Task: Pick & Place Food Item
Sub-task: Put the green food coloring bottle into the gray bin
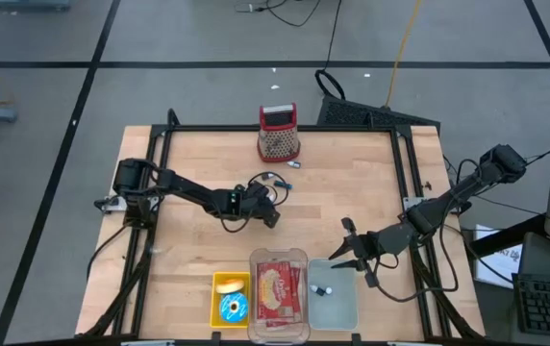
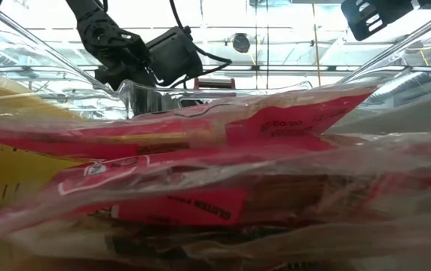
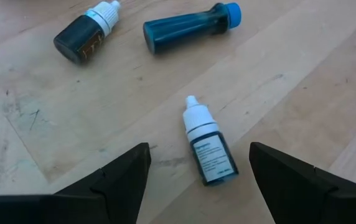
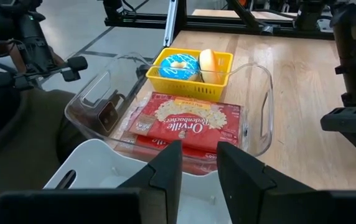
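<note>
Three small dropper bottles are lying on the bare wood table (image 1: pixel 198 250) near its middle, and the left gripper (image 3: pixel 196 171) is hovering over them with its jaws apart, straddling the nearest one. That near bottle (image 3: pixel 208 151) is lying on its side between the fingers (image 3: pixel 119 180), white cap pointing away, dark liquid and a paper label on the body. Judging by shape it is light, rigid plastic, round and smooth, so it is likely rolling or skidding if nudged; best pinched across the labelled body, mid-length, not on the tapered cap. Beyond it are sitting a dark bottle (image 3: pixel 84 34) with a white cap and a teal bottle (image 3: pixel 190 28) with a blue cap, both also on their sides and well apart from the near one. The right gripper (image 1: pixel 352 252) is hanging just beside the white tray (image 1: pixel 337 306) at the table's front edge, jaws nearly together and holding nothing. Next to the tray a clear bin (image 4: pixel 262 106) is holding flat red popcorn packets (image 4: pixel 187 121) in crinkly film, and a yellow basket (image 4: pixel 190 65) is holding a blue-iced donut (image 4: pixel 177 67) and a pale bun-like item (image 4: pixel 208 62). A red and metal box grater is standing at the far edge.
</note>
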Controlling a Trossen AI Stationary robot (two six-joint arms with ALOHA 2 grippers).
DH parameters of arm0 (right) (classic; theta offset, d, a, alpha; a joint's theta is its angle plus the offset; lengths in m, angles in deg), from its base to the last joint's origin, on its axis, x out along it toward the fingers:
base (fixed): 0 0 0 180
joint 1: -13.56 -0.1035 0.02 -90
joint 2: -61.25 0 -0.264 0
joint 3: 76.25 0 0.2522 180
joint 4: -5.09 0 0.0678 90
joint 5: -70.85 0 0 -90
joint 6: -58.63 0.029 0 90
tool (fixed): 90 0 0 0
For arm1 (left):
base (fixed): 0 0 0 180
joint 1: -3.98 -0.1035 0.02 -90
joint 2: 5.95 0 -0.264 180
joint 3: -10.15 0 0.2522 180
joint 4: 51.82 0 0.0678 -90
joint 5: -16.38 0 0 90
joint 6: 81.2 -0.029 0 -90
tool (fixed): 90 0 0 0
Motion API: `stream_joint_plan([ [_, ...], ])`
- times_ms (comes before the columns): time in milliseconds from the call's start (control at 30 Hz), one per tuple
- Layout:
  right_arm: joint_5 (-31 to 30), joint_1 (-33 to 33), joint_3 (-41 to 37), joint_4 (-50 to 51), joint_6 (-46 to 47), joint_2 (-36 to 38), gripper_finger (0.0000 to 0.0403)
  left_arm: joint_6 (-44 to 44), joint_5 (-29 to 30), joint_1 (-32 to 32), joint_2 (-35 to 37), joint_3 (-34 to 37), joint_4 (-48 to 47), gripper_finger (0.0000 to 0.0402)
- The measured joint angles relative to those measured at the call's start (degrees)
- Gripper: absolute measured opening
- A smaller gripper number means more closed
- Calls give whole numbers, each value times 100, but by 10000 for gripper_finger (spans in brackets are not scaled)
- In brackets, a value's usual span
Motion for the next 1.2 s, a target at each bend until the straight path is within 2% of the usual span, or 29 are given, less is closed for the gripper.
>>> stream_joint_plan([
  [100,0,0,-48,-49,0,0,89,-13,-3,-3,2,4,-37,252],
  [300,-2,2,-131,-76,2,-2,89,-16,47,-11,2,11,-73,171],
  [433,-2,4,-131,-132,2,-2,88,-34,139,-9,2,15,-72,137],
  [833,0,4,-131,-173,2,-2,89,-1279,178,21,-9,17,41,92],
  [1200,0,4,-131,-170,2,-2,89,-1772,-135,191,-9,17,10,42],
])
